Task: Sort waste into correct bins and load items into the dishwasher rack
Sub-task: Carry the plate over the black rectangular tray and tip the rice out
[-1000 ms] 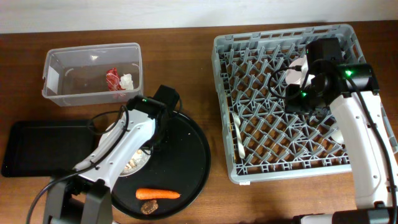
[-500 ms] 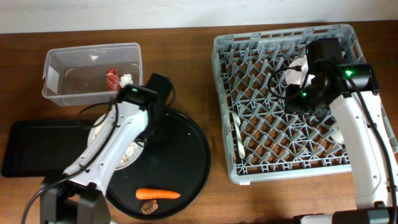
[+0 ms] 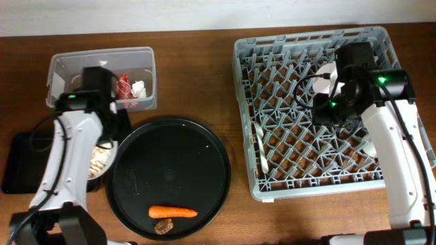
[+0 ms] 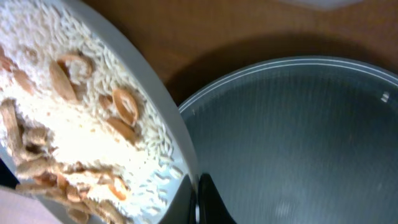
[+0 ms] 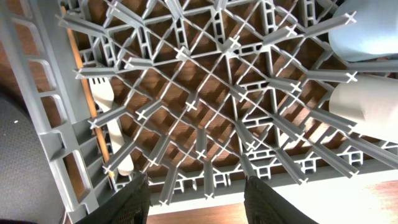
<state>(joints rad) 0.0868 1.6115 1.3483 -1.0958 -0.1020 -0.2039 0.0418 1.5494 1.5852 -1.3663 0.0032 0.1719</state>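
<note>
My left gripper (image 4: 198, 199) is shut on the rim of the pale round plate (image 4: 178, 134), which carries pale rice-like food scraps (image 4: 93, 93). In the overhead view it (image 3: 114, 136) holds the plate (image 3: 95, 170) between the flat black tray (image 3: 34, 160) and the round black tray (image 3: 170, 170). The clear tub (image 3: 68, 75) holds the red wrapper (image 3: 124, 86) and the white scrap (image 3: 139, 87). My right gripper (image 5: 199, 205) is open and empty above the grey rack (image 3: 245, 102). A white fork (image 5: 109, 118) and a light blue cup (image 5: 367, 31) lie in the rack.
An orange carrot (image 3: 172, 212) and a small brown lump (image 3: 163, 227) lie at the front of the round black tray. A pale dish (image 5: 367, 109) sits below the blue cup in the rack. A white item (image 3: 325, 80) stands at the rack's back.
My left arm has lifted the plate off the round black tray and swung it left, to the edge of the flat black tray. The right arm has not moved.
</note>
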